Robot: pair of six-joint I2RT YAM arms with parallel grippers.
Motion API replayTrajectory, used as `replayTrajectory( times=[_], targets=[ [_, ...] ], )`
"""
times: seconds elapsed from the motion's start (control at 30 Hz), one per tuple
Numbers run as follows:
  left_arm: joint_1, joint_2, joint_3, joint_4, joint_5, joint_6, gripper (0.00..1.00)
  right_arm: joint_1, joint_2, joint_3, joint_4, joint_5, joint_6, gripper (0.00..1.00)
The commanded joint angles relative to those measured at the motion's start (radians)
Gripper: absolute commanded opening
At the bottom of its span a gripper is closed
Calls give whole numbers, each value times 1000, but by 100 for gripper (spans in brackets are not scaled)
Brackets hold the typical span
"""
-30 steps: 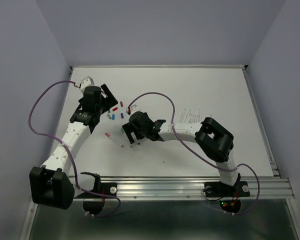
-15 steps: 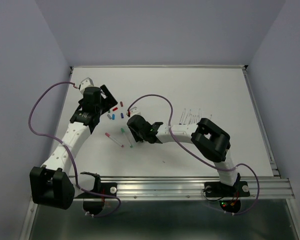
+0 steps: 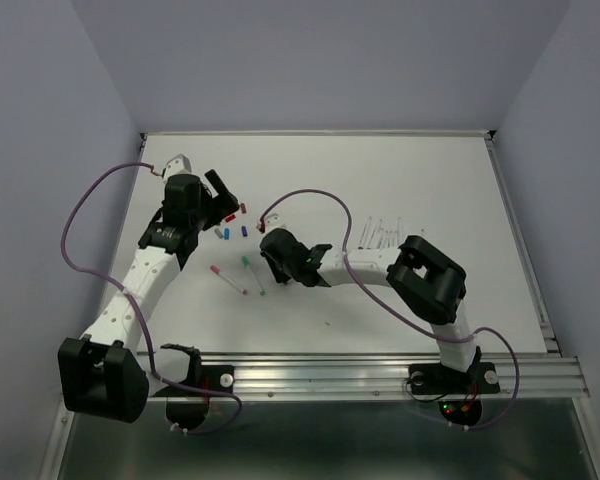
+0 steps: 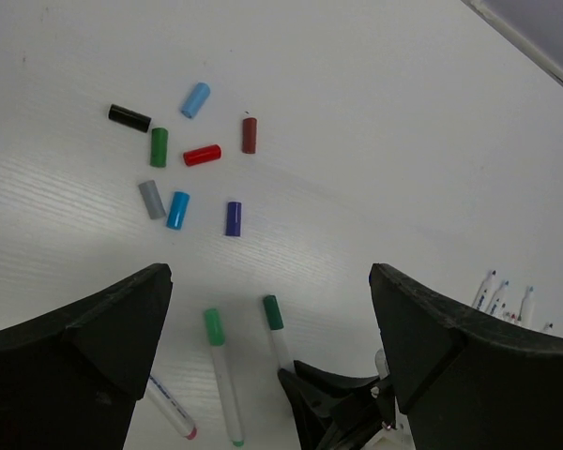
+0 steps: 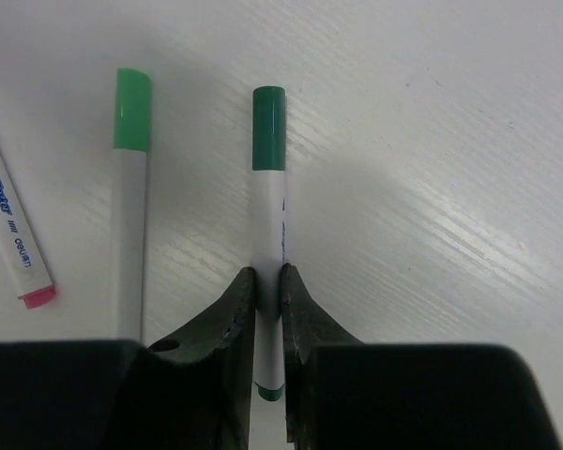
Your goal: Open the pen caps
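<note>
White table point(image 3: 430, 180), lavender walls point(image 3: 330, 60), metal rail point(image 3: 380, 372)

The top camera sits high above and behind both arm bases. It looks down and forward from far and takes in the whole table point(image 3: 430, 180). The left wrist camera looks down from some height, between the wide-apart fingers of the left gripper point(image 4: 270, 277), onto the loose caps point(image 4: 202, 155). The right wrist camera is very near the surface and looks along the right gripper point(image 5: 267, 272), whose fingers pinch the dark green pen point(image 5: 268, 187). This pen appears in both wrist views, and the light green pen point(image 5: 129, 187) beside it in all three views.
</note>
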Motion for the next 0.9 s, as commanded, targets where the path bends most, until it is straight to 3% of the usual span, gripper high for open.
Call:
replayTrajectory(
  times=[0.0, 0.2, 0.27, 0.67, 0.87],
  targets=[
    [5, -51, -18, 77, 119, 20, 99, -53, -100, -57, 44, -96, -5, 1],
    [-7, -39, -99, 301, 482, -26, 99, -133, -308, -186, 186, -237, -5, 1],
    [-18, -17, -95, 339, 523, -41, 99, -145, -377, -221, 219, -271, 7, 1],
    [-102, 35, -70, 418, 538, -80, 95, -178, -498, -252, 268, -359, 18, 1],
    [-114, 47, -72, 426, 529, -86, 70, -178, -527, -260, 303, -363, 24, 1]
  ],
)
